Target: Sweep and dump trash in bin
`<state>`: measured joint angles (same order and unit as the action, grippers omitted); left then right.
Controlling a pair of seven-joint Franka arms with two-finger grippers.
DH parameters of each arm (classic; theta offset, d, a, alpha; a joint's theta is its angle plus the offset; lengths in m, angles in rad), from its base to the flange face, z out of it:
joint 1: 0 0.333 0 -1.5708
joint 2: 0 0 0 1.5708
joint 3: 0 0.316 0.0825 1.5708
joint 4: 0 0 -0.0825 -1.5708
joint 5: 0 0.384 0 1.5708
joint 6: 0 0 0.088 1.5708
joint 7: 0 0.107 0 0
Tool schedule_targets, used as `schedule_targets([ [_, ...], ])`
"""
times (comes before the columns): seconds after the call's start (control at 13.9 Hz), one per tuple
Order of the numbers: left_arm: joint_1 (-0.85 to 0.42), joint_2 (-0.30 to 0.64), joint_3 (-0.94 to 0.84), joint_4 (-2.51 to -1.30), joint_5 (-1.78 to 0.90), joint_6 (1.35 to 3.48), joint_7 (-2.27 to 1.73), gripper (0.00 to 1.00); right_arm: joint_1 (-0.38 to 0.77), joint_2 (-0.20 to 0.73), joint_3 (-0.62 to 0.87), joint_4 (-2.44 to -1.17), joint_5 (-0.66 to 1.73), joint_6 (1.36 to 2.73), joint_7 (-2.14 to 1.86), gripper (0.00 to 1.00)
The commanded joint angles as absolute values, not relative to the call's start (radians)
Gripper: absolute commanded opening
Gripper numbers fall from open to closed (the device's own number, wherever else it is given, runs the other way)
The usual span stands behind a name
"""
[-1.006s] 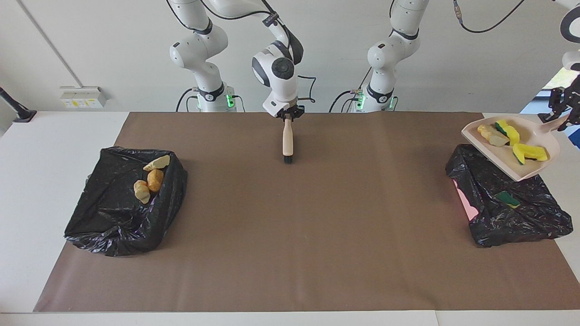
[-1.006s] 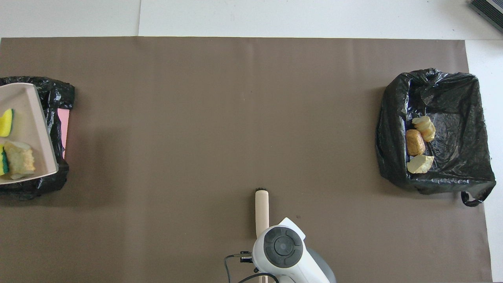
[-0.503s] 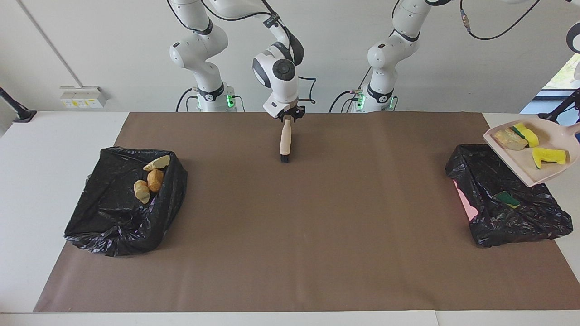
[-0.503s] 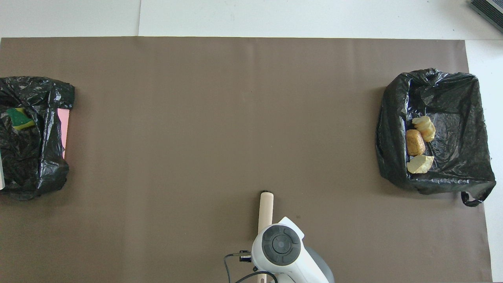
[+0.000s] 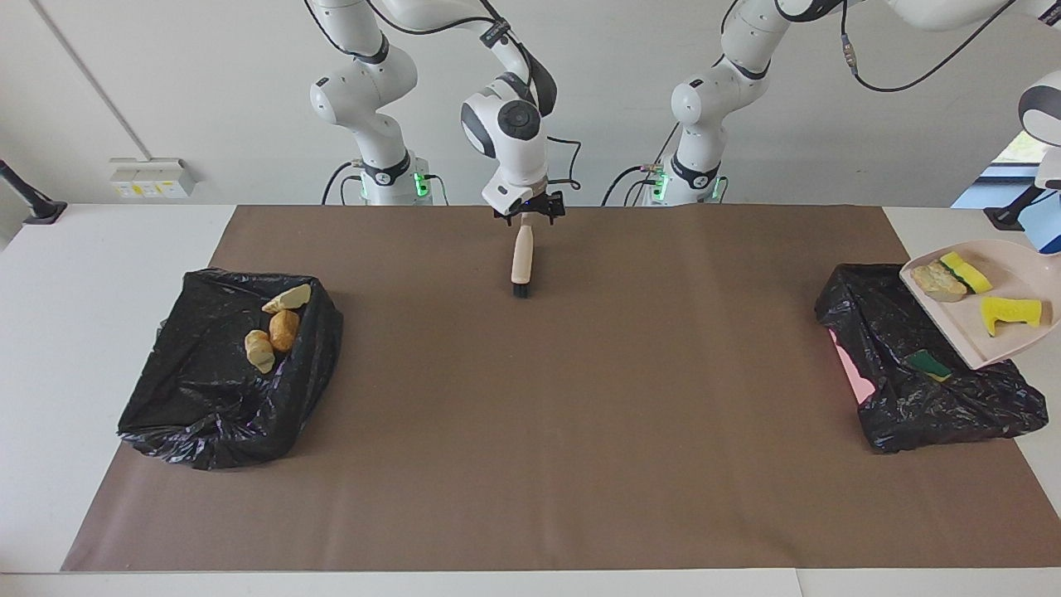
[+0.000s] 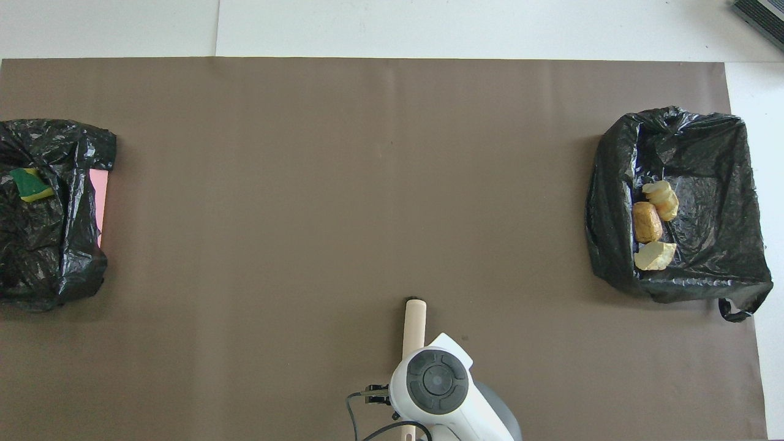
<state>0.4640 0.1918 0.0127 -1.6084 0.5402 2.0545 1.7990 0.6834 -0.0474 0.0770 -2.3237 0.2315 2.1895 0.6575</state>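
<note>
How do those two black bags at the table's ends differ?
The bag at the right arm's end holds three tan chunks; the bag at the left arm's end holds one green-and-yellow sponge piece and shows a pink patch, the first bag none. Both are crumpled black plastic.

Two black bin bags [image 5: 224, 390], one brush [image 5: 521, 257], one dustpan [image 5: 995, 352], four bread chunks [image 5: 283, 329]

Two black-lined bins, one brush over brown paper

Bin [image 6: 723, 153] at the right arm's end holds three tan chunks [image 6: 647, 222]; bin [image 6: 73, 184] at the left arm's end holds a green-and-yellow sponge piece [image 6: 27, 184]; brush handle [image 6: 414, 324] is between them, held in the right arm's gripper.
</note>
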Motion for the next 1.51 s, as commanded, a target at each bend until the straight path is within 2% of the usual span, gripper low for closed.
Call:
schedule_targets([
  [0.0,0.443,0.198,0.023,-1.582,0.622,2.042,1.750,0.00,0.556,-0.051,0.084,-2.229,0.135,2.175,0.631,1.00],
  [0.57,0.362,0.183,0.023,-1.585,0.868,1.932,1.530,0.00,0.385,-0.038,0.081,-2.041,-0.064,2.152,0.580,1.00],
  [0.93,0.301,0.153,0.023,-1.588,0.928,1.830,1.476,0.00,0.214,-0.044,0.074,-1.806,-0.046,1.884,0.384,1.00],
  [1.22,0.230,0.127,0.023,-1.601,1.002,1.743,1.408,0.00,0.088,-0.072,0.072,-1.674,-0.040,1.680,0.289,1.00],
  [1.44,0.160,0.092,0.023,-1.661,1.068,1.686,1.364,0.00,0.003,-0.072,0.048,-1.562,0.018,1.565,0.189,1.00],
])
